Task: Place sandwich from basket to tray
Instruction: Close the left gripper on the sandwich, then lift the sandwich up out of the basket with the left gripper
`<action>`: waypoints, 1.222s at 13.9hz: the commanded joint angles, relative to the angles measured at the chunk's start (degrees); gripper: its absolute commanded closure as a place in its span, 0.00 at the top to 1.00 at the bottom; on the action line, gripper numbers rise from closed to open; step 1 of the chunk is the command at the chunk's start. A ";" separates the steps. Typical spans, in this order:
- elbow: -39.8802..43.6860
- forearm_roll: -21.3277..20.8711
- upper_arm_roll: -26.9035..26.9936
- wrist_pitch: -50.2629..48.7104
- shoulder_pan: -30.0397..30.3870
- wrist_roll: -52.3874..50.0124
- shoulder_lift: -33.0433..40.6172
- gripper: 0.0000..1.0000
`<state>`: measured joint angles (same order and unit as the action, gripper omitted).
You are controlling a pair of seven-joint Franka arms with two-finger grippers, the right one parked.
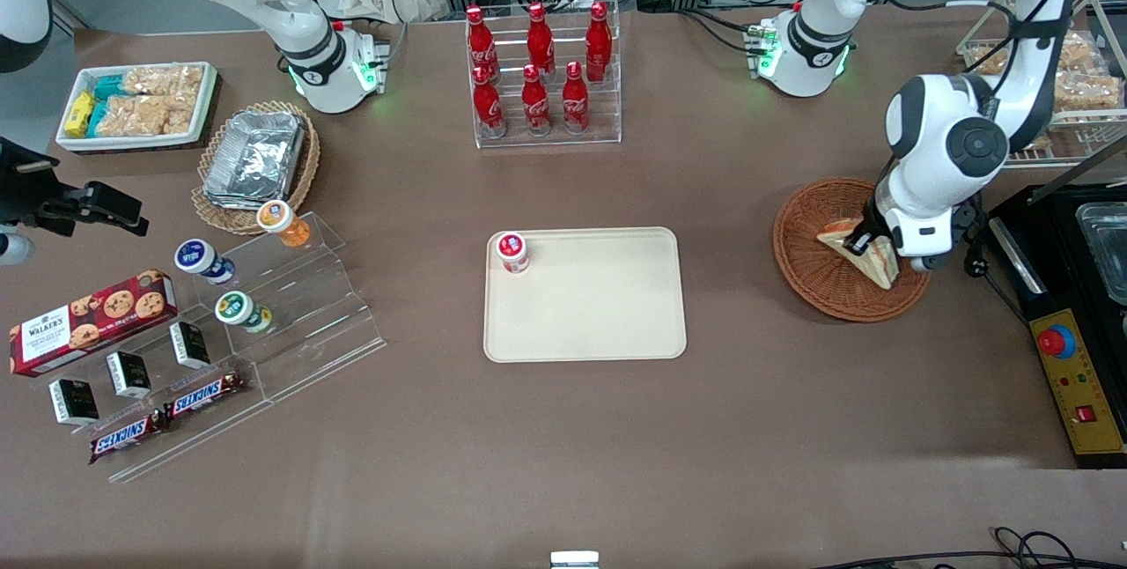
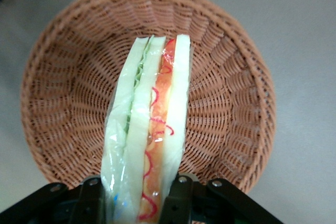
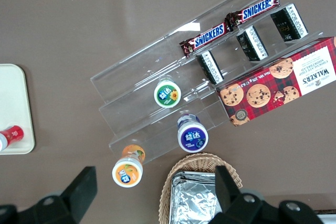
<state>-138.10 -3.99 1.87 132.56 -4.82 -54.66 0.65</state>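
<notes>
The sandwich [image 2: 149, 129], a wrapped wedge of white bread with orange-red and green filling at its cut edge, stands on edge inside the basket [image 2: 226, 108], its slices upright and its nearer end clamped between the two dark fingers [image 2: 178, 200] of the gripper [image 1: 867, 245], which press on the outer bread faces from either side. In the front view the wedge [image 1: 867, 256] sits tilted over the woven bowl [image 1: 814, 252], toward the part of the rim nearer the front camera; whether its lower tip touches the weave cannot be told. The basket sits on the brown bench [image 1: 563, 428] toward the working arm's end. The cream tray [image 1: 599, 314] lies flat near the middle of the bench, well apart from the basket, with a small red-lidded cup [image 1: 512, 251] standing in one corner. Farther from the front camera than the tray, a clear rack of red cola bottles [image 1: 539, 67] stands upright.
</notes>
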 commanded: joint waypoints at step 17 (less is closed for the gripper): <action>33.06 0.91 -13.54 -30.70 -0.81 21.27 -3.45 0.30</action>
<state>-108.76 -3.38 -8.45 103.50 -5.61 -33.14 0.99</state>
